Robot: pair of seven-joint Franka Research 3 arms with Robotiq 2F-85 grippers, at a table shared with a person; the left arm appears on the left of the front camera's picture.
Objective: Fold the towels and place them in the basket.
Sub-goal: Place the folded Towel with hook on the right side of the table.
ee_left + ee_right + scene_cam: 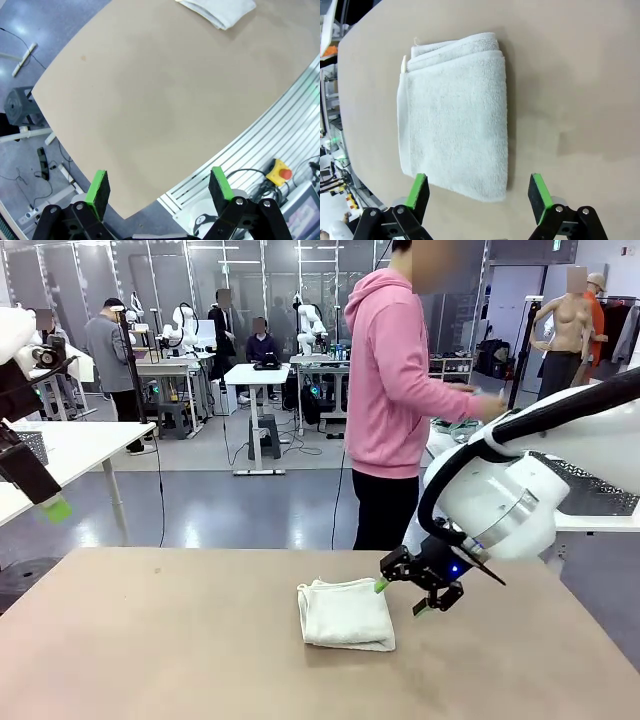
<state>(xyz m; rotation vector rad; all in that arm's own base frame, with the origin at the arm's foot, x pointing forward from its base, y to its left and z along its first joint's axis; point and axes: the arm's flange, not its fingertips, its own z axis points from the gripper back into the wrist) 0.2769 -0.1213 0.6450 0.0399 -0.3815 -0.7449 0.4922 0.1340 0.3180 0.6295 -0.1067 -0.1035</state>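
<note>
The right end effector [402, 597] is released, jaws wide, at the right edge of the folded cream towel [345, 615] on the desk [150, 640]. The left end effector [159, 182] is also released and well apart from the towel. The folding seems finished. The next move is to grasp the towel and carry it to the basket [592, 490], if the dark mesh behind the right arm is the basket.
</note>
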